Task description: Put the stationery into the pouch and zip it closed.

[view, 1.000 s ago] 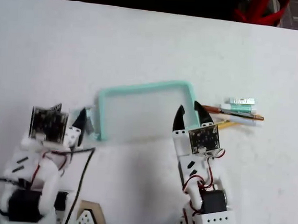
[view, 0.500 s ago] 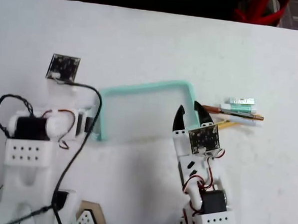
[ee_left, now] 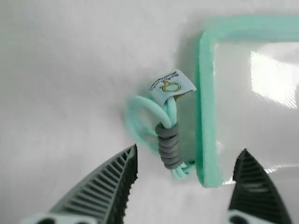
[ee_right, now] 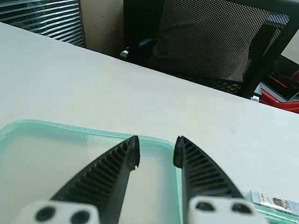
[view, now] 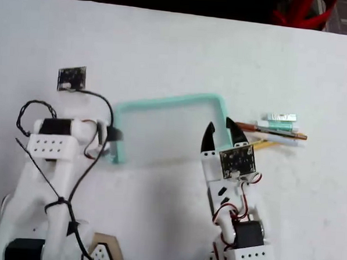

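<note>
Here the left gripper (ee_left: 187, 150) stood spread over the pull cord (ee_left: 168, 144) of the pouch (view: 163, 101); the right gripper (ee_right: 156, 140), slightly parted, hovered above it.

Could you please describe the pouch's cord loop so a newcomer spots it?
On the table lies a clear, mint-edged pouch. At its corner near the left gripper sits the cord loop: mint string, alone in having a grey sleeve and white tag.

High view: fixed overhead, set back, looking down over the whole table (view: 166, 42). Left wrist view: close, straight down at one pouch (ee_left: 208, 107) corner. Right wrist view: low, near-level, facing across the pouch towards a chair (ee_right: 210, 42). Shared: pouch.
</note>
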